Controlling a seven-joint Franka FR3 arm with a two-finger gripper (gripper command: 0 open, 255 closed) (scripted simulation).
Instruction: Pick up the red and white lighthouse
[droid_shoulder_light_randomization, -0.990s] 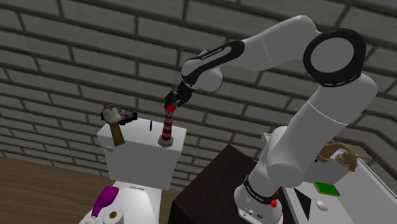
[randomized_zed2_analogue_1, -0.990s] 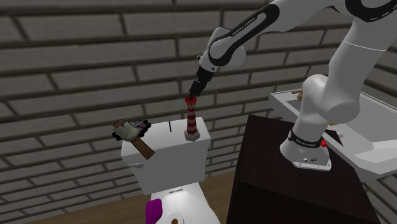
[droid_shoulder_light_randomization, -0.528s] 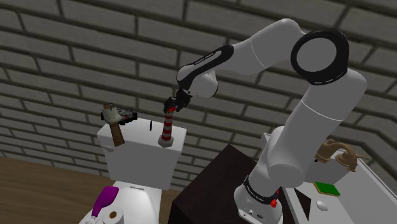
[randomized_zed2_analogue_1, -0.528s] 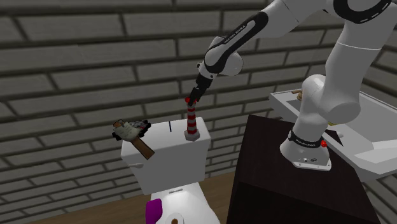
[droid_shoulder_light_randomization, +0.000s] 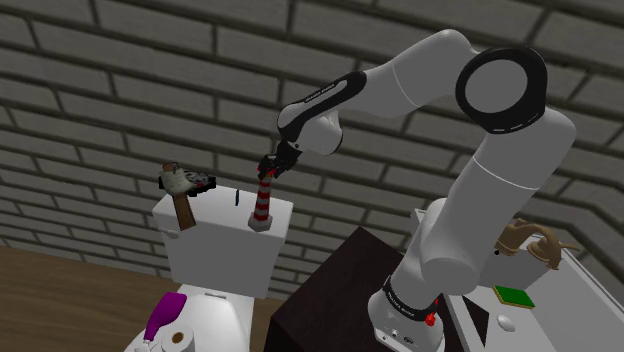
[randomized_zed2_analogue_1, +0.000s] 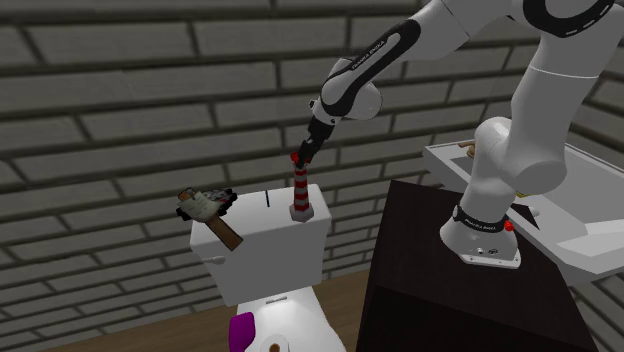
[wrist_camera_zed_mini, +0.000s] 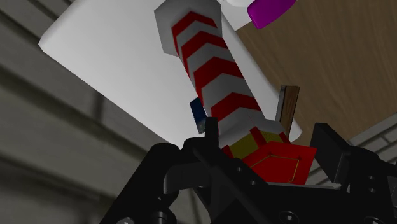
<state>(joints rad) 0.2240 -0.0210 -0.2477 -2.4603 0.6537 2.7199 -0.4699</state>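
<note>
Low at the left: a purple bottle (droid_shoulder_light_randomization: 163, 318) and a paper roll (droid_shoulder_light_randomization: 180, 340) are sitting below the tank, well apart from the work.
Hammer (droid_shoulder_light_randomization: 180, 190): it is lying on the end of the white toilet tank (droid_shoulder_light_randomization: 215, 250) at the shoulder view's left, with its handle hanging past the front edge. It is staying well apart from the lighthouse.
Lighthouse (droid_shoulder_light_randomization: 262, 205): it is standing upright on its grey base on the tank lid, toward the end at the shoulder view's right. Red and white bands are running up it to a red cap.
Gripper (droid_shoulder_light_randomization: 268, 170): it is sitting right at the lighthouse's top, reaching in at a slant from above and from the right.
Grip: in the wrist view the black fingers (wrist_camera_zed_mini: 329, 149) are bracketing the red cap and appear to be standing open around it, so I am reading the tool as not yet clenched on the lighthouse.
Step in hand: the grasp is being settled. The base is resting on the lid, so the lift is not yet begun.
Next move: it is calling for the fingers to close on the lighthouse's top, then a slow, straight rise. The open fingers are around the narrow cap only, so I am judging that the tall body could swing or slip if jerked.
Stand (droid_shoulder_light_randomization: 330, 300): the dark box is sitting just beside the toilet at the right, out of the lift's way.
</note>
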